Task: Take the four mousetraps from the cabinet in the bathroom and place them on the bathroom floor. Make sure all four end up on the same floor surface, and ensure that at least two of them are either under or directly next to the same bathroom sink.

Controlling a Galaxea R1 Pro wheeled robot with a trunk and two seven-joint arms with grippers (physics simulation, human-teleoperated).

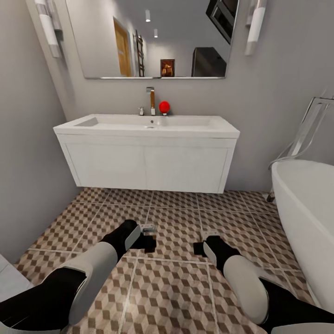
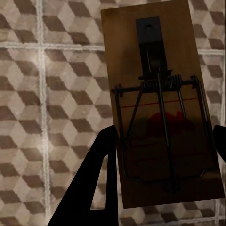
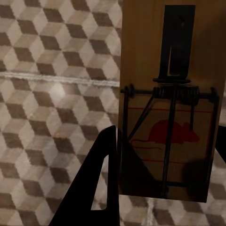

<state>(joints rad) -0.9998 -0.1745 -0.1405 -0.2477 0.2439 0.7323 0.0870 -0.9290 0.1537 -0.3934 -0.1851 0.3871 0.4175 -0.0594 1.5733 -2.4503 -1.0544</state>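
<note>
Both arms reach down over the cube-patterned bathroom floor point(image 1: 176, 278) in front of the sink point(image 1: 148, 124). My left gripper point(image 1: 147, 237) is shut on a mousetrap point(image 2: 162, 108), a tan board with a dark wire spring, held above the tiles. One of its fingers point(image 2: 101, 174) presses the board's edge. My right gripper point(image 1: 200, 246) is shut on a second mousetrap point(image 3: 169, 103) that carries a red mouse print, also hanging over the floor point(image 3: 52, 94). Both traps hang a short way in front of the sink's white cupboard base point(image 1: 148, 167). The cabinet is in view.
A rounded white bathtub point(image 1: 306, 208) stands at the right, with a chrome pipe frame point(image 1: 306, 130) behind it. A grey wall point(image 1: 28, 153) closes the left side. A chrome tap point(image 1: 150, 99) and a red ball-shaped object point(image 1: 164, 107) sit on the sink's back edge, below a mirror point(image 1: 153, 37).
</note>
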